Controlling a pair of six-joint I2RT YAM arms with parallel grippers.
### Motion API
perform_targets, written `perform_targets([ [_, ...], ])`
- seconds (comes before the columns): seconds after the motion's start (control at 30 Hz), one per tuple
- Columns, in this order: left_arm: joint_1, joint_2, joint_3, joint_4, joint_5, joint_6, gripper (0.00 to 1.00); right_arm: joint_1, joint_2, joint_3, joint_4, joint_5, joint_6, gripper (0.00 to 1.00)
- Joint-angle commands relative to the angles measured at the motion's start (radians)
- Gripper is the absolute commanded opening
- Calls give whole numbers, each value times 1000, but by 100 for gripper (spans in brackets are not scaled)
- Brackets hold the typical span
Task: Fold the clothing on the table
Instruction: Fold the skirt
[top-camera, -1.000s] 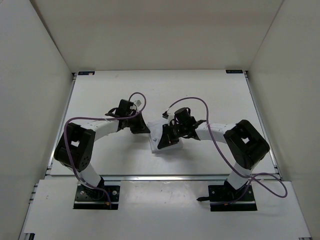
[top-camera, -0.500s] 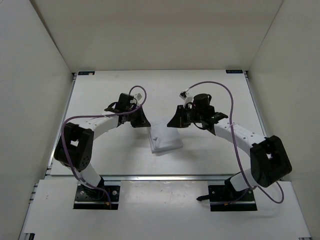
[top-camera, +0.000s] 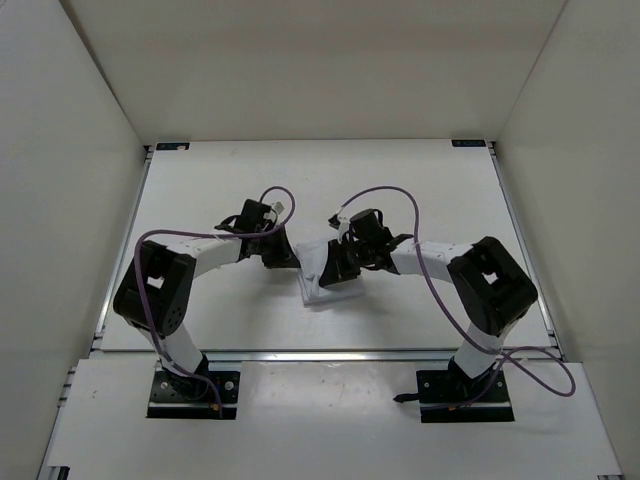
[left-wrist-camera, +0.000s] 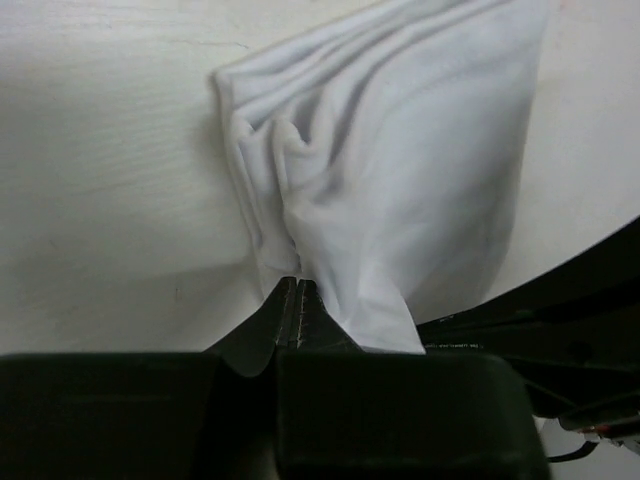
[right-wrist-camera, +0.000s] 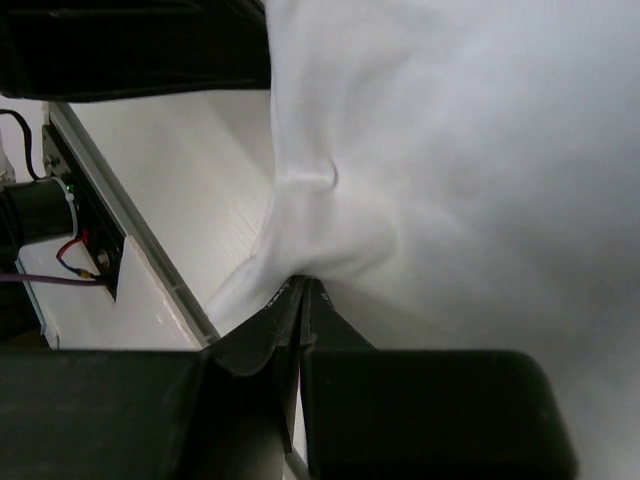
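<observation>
We find the clothing (top-camera: 316, 292) at mid-frame overhead, on the table (top-camera: 420, 190). The left gripper (left-wrist-camera: 298, 292) and right gripper (right-wrist-camera: 305, 290) are each pinched closed on its fabric. Puckers radiate from both tips, so we judge a fold is being drawn.

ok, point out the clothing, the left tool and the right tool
clothing (left-wrist-camera: 400, 170), left wrist view, on the smooth folded panel.
left tool (left-wrist-camera: 298, 290), left wrist view, at the shut fingertips pinching the fabric edge.
right tool (right-wrist-camera: 303, 285), right wrist view, at the shut fingertips pinching the fabric.
</observation>
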Motion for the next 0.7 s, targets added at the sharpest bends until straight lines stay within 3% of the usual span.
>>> perform_targets([
  [0.0,12,40,54,44,-20,-7,0,23,34,49,114,-15,0,0],
  [0.4,47,130,130,29,11,-4,0,118,140,79,202,-62,7,0],
  [0.67,76,86,159,-29,18,45,0,28,163,188,124,-65,-16,0],
])
